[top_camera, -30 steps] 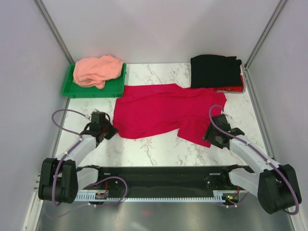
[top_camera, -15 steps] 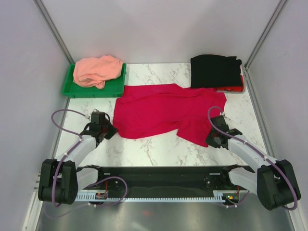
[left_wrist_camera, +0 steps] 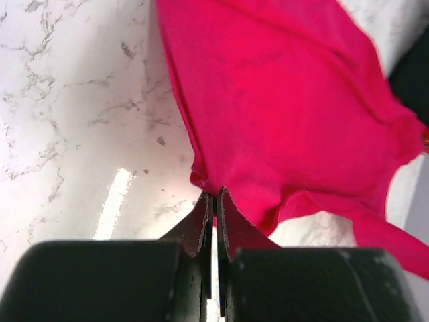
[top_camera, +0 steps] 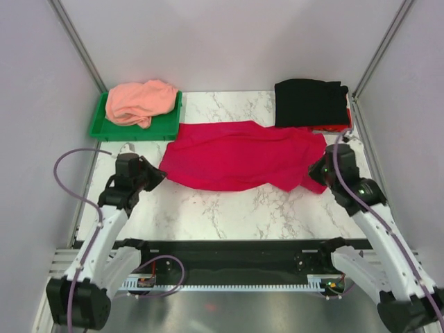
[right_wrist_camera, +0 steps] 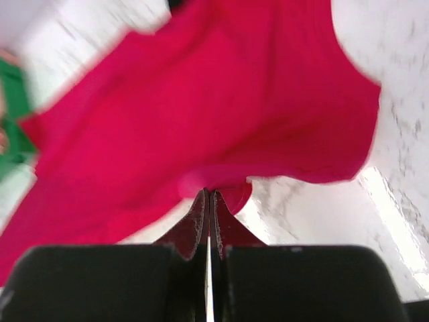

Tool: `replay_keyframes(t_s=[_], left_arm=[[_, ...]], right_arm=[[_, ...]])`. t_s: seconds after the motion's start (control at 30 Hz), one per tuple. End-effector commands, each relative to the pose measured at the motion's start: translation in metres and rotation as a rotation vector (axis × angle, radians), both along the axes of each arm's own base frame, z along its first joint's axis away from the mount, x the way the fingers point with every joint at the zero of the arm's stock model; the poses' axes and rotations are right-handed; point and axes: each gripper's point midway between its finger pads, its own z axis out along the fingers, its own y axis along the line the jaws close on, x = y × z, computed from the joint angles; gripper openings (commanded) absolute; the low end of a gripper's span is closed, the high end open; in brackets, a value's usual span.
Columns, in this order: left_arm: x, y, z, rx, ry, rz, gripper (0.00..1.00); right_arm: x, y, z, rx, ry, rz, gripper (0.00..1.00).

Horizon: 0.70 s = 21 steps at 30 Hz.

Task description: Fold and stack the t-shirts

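Marble table [top_camera: 229, 208]: crimson t-shirt [top_camera: 236, 156] stretched between grippers; left gripper [top_camera: 157, 175] pinches its 9 o'clock edge, right gripper [top_camera: 316, 171] its 3 o'clock edge.

— What colours do we see at the centre of the frame?
— We see a plain crimson-red t-shirt [top_camera: 239, 154] on a white counter [top_camera: 229, 208] veined with grey marbling.
— And at the upper left?
— There we make out a plain salmon-pink t-shirt [top_camera: 139, 101] in a bright green tray [top_camera: 165, 125]. At the upper right we find a black t-shirt [top_camera: 309, 103], with a red strip [top_camera: 331, 128] showing at its lower edge.
— And the hands?
— We see both are black, the left hand [left_wrist_camera: 214, 198] and the right hand [right_wrist_camera: 208, 194].
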Motion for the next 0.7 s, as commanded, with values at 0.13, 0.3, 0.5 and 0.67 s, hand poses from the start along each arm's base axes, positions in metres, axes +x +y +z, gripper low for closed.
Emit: replay_keyframes(t_s=[0.13, 0.3, 0.5, 0.67], left_arm=[[-0.043, 0.003, 0.044, 0.024, -0.034, -0.049, 0.02], [-0.067, 0.011, 0.063, 0.038, -0.061, -0.018, 0.02], [-0.079, 0.013, 0.064, 0.034, -0.057, -0.011, 0.02], [-0.072, 0.018, 0.052, 0.079, -0.005, -0.003, 0.02]], right_arm=[[-0.055, -0.046, 0.076, 0.003, -0.167, -0.188, 0.00], [-0.086, -0.066, 0.091, -0.008, -0.203, -0.243, 0.00], [-0.107, -0.076, 0.098, 0.002, -0.238, -0.270, 0.00], [-0.081, -0.062, 0.078, -0.083, -0.126, -0.174, 0.00]])
